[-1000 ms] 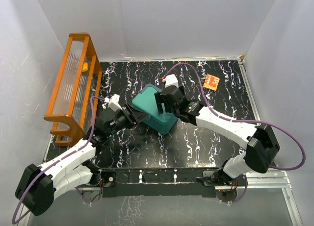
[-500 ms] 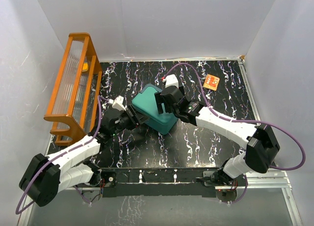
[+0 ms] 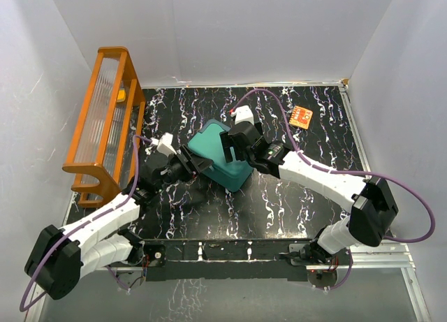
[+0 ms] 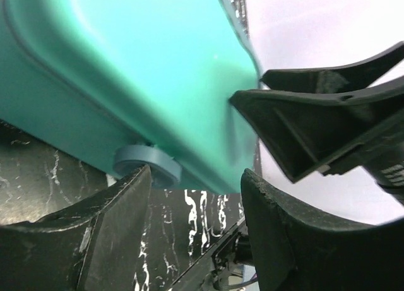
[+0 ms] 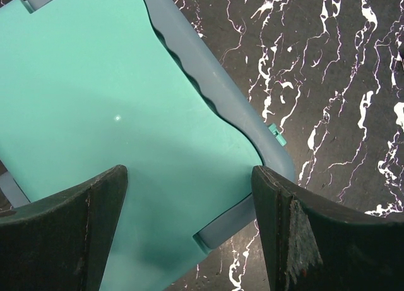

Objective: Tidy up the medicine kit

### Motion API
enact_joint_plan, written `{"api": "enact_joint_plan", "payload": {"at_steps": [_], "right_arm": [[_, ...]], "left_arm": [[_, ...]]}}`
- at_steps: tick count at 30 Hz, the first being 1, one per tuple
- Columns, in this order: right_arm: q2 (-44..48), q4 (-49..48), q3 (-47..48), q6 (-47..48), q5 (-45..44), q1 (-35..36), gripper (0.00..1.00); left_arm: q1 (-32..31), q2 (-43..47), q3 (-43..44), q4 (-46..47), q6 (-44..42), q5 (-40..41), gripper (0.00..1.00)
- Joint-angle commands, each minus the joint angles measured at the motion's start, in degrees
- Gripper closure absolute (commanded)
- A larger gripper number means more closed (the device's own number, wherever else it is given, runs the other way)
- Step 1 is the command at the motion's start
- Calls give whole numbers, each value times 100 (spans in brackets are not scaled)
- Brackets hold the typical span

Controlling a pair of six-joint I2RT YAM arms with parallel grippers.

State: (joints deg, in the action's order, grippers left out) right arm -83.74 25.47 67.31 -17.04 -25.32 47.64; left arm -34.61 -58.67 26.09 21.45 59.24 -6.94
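The medicine kit (image 3: 222,156) looks light, stiff and slippery; both open grippers hold nothing, so grasp its rim.

A laboratory robot test cell is shown: a black marble-patterned table (image 3: 279,196) is enclosed by plain white panel walls (image 3: 230,28), with two arms bolted to an aluminium rail (image 3: 391,255).

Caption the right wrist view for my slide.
Open right claw poised above the closed teal medicine kit on the marbled table.
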Motion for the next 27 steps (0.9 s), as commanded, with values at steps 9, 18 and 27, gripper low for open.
{"api": "enact_joint_plan", "payload": {"at_steps": [9,18,27], "right_arm": [[46,4,669,-30,-377,-28,22],[55,4,746,-270,-474,-334,22],[-412,-140,1015,391,1825,-1288,17]], "left_arm": [[11,1,203,323,128,-137,42],[15,-132,186,500,153,-128,42],[16,-302,379,104,-40,108,37]]}}
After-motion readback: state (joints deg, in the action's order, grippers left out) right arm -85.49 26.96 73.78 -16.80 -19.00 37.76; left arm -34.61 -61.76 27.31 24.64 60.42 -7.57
